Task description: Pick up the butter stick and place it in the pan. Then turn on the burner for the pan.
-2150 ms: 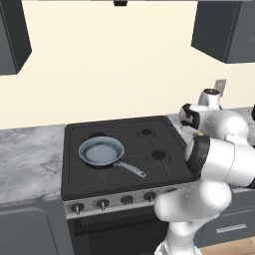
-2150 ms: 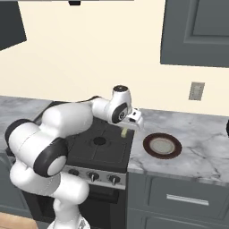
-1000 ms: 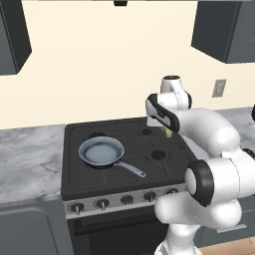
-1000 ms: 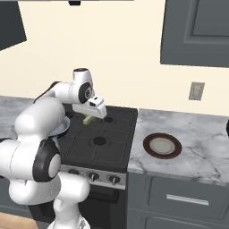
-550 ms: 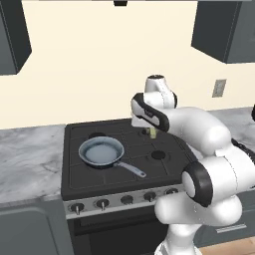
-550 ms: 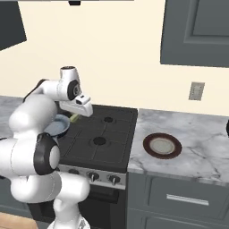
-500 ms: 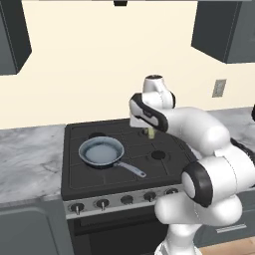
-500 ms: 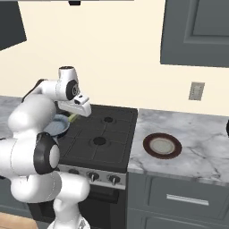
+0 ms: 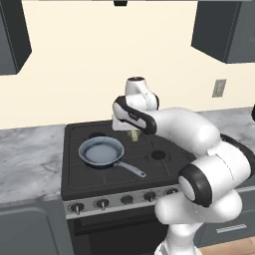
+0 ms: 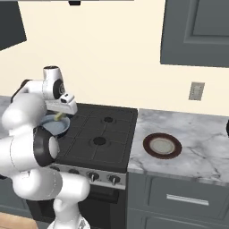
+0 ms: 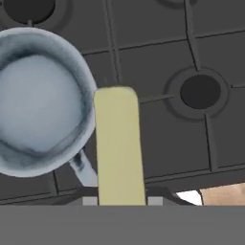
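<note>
Left base view shows the gripper [image 9: 132, 132] swung leftward across the stove [image 9: 149, 164] from the right counter, now hanging just right of the pan [image 9: 102, 151]; its jaws are clenched on the butter stick [image 11: 118, 143] (the pale bar runs between the tips in the hand view); the stick hangs beside the pan's rim, not yet over its bowl, so a short further carry left precedes release; burner unlit.

The white arm rises from its base, bends at the elbow and reaches forward and to its left, wrist turned down. Its gripper [image 9: 133, 133] points downward, fingers closed on a pale yellow butter stick [image 11: 118, 148] that hangs between them.
</note>
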